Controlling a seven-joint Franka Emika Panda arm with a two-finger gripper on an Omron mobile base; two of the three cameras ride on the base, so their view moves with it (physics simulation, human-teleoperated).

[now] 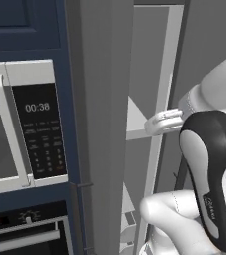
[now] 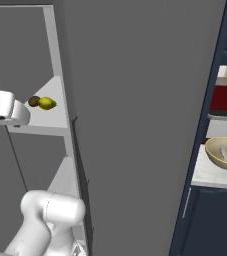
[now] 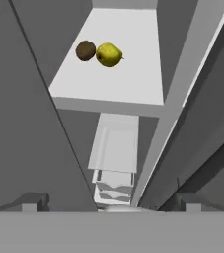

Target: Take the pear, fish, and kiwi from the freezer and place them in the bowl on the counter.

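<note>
On a white shelf (image 3: 128, 89) of the open freezer, the yellow-green pear (image 3: 108, 54) lies touching the dark brown kiwi (image 3: 86, 50). The two fruits also sit side by side as pear (image 2: 46, 103) and kiwi (image 2: 33, 101) in the right base view. My gripper (image 3: 111, 203) is open and empty, hanging in front of and above that shelf, well short of the fruits. The tan bowl (image 2: 219, 161) stands on the marble counter (image 2: 207, 176) at the far right. A pale elongated thing that looks like the fish (image 2: 225, 153) lies inside it.
The grey freezer door (image 2: 135, 130) stands between the shelves and the counter. White drawers (image 3: 113, 153) sit below the shelf. A silver microwave (image 1: 20, 124) and an oven (image 1: 25, 231) are to the left. Navy cabinets (image 2: 215, 220) run under the counter.
</note>
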